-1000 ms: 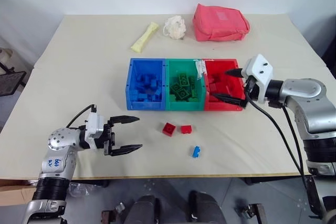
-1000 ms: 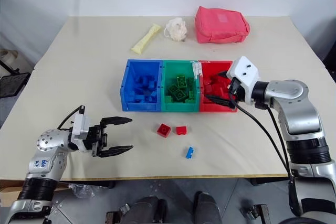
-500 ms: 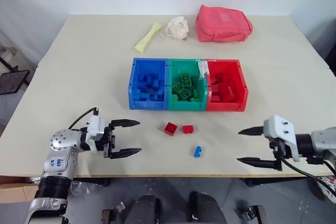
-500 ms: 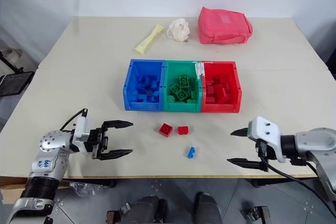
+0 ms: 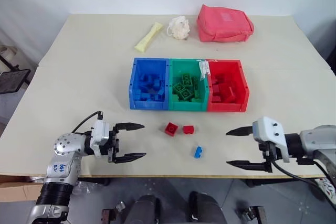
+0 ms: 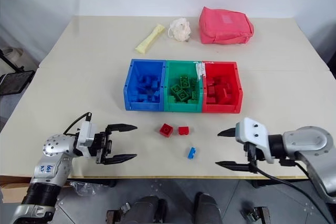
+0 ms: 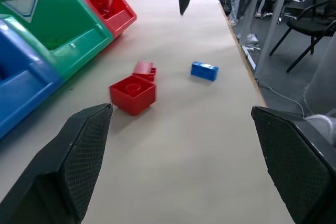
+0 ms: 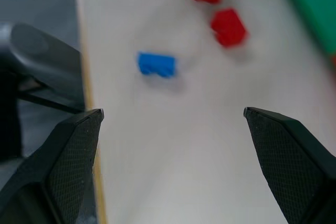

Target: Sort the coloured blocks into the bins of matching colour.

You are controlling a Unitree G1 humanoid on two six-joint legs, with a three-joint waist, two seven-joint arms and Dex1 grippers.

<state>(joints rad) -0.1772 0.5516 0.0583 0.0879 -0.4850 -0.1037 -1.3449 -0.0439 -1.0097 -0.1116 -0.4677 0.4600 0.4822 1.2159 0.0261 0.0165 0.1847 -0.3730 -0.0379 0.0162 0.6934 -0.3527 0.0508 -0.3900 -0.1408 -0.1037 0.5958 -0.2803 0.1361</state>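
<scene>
Pink pouch (image 5: 224, 23) shows from the head; wrist views show spread claws.

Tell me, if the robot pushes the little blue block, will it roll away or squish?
Probably neither. The blue block looks boxy with flat sides, so it should slide on the smooth table, not roll. It looks like hard plastic, so likely stiff. Being so small, it is probably light and could skid toward the nearby table edge.

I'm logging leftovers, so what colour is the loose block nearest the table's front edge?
Blue. The block shows best in the left wrist view.
</scene>
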